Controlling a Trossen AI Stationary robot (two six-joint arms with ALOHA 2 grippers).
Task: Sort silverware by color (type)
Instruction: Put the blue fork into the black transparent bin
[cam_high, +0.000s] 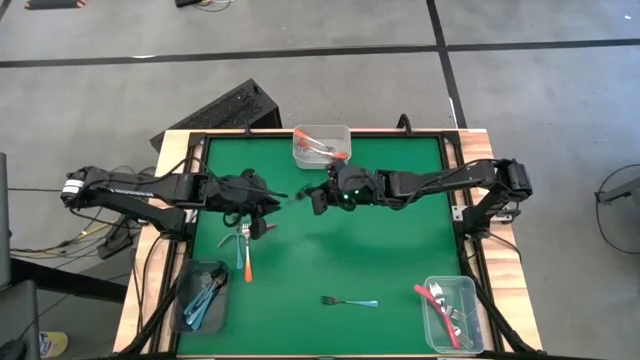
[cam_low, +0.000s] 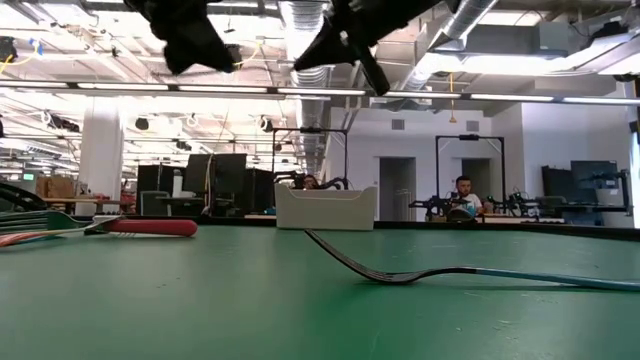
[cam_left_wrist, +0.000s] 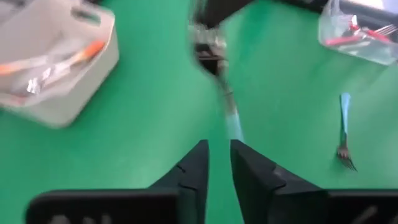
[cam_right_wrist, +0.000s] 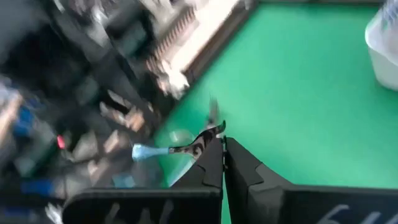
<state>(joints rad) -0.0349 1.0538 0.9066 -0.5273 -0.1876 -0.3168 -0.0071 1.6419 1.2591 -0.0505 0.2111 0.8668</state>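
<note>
From above, the left gripper (cam_high: 262, 203) and the right gripper (cam_high: 318, 197) faced each other over the green table (cam_high: 400, 260). A light blue fork (cam_high: 349, 301) lay alone near the front edge.

In the low view that fork (cam_low: 470, 272) rested on the mat.

In the left wrist view the fingers (cam_left_wrist: 189, 171) stood slightly apart, holding nothing.

In the right wrist view the gripper (cam_right_wrist: 222, 144) was closed on a blue-handled fork (cam_right_wrist: 174, 150).

Two dark, slim jointed arms; the left arm (cam_high: 130, 187) carries white lettering and a white band, and the right arm (cam_high: 440, 180) shows a small green light.
</note>
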